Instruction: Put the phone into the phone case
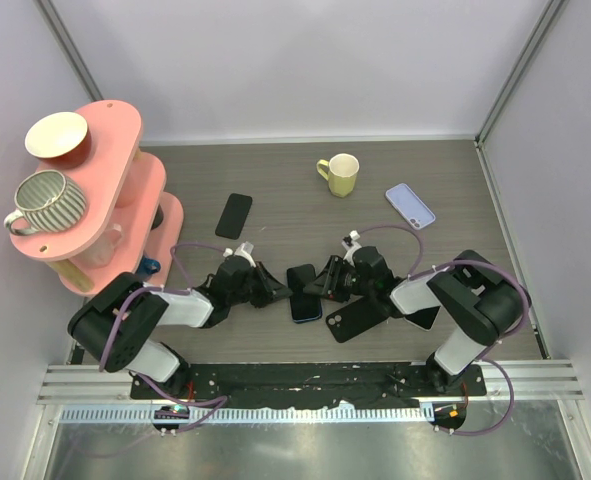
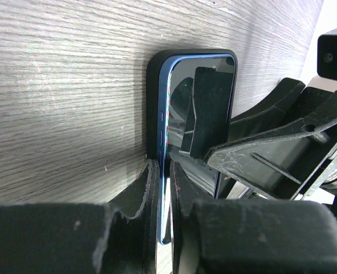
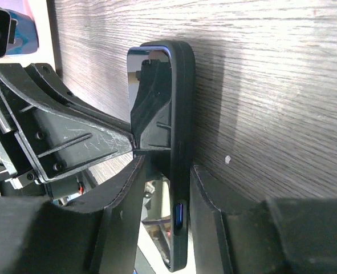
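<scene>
Grey table (image 1: 275, 170), left fingers (image 2: 145, 194) pinching phone (image 2: 179, 91), case (image 2: 154, 103)

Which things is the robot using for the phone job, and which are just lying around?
For the job: phone, black phone case, left fingers, right fingers.
Just lying about: yellow mug, lilac case, spare black phone, pink shelf, striped mug.

Arms folded low, left gripper (image 1: 278, 290) at nine o'clock and right gripper (image 1: 318, 283) at three, the left clamped on the phone (image 1: 303, 306), the right still closing.
</scene>
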